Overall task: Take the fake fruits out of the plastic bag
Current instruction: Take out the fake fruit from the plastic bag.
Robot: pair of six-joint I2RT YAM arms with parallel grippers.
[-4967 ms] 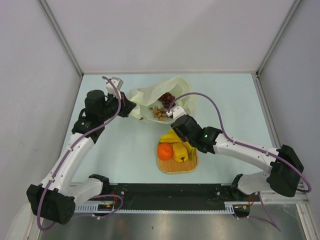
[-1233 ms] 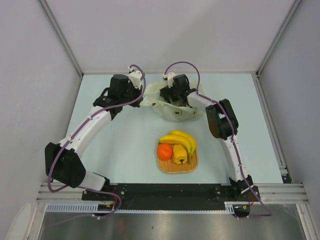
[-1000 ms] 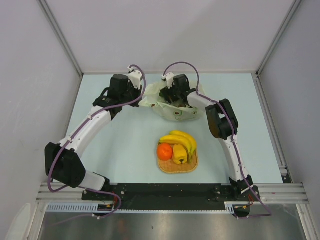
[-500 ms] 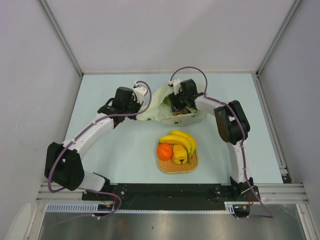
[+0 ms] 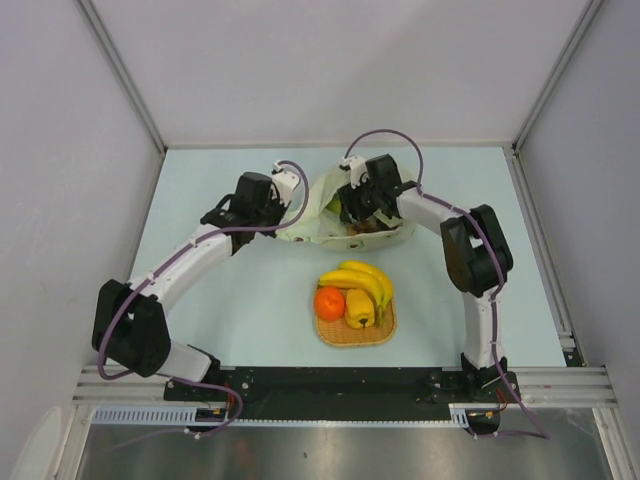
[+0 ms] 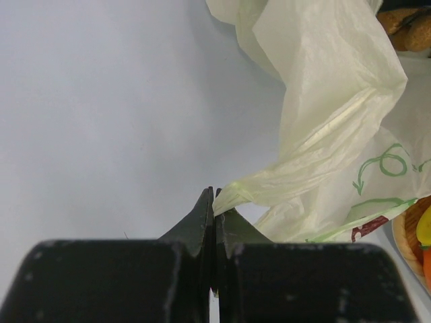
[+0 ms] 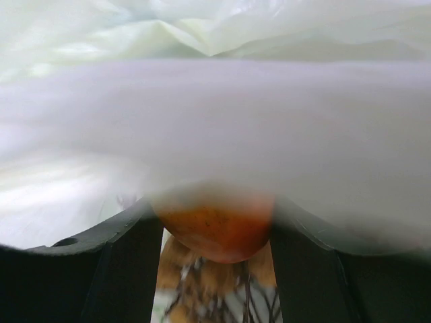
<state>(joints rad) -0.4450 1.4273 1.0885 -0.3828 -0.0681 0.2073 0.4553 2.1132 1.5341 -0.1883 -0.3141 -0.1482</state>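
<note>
The pale yellow-green plastic bag (image 5: 318, 222) lies at the back middle of the table. My left gripper (image 5: 291, 206) is shut on a pinch of the bag's edge (image 6: 232, 194) and holds it stretched. Reaching into the bag's mouth, my right gripper (image 5: 356, 208) has its fingers (image 7: 128, 259) closed against both sides of a red-orange mango (image 7: 217, 232). Bag film (image 7: 215, 114) covers the upper half of the right wrist view. A brown nut-like cluster (image 7: 202, 279) lies under the mango. The banana bunch (image 5: 362, 278), orange (image 5: 329, 302) and yellow pepper-like fruit (image 5: 361, 308) rest on the woven mat (image 5: 380, 333).
The woven mat sits in front of the bag, near the table's centre front. Grey walls close in the table at the back and both sides. The brown cluster (image 6: 404, 30) shows at the bag's opening in the left wrist view.
The right gripper has moved away from me into the bag, and the left slightly toward me, taking the bag along. The right gripper's jaws now hold the mango inside the bag.
</note>
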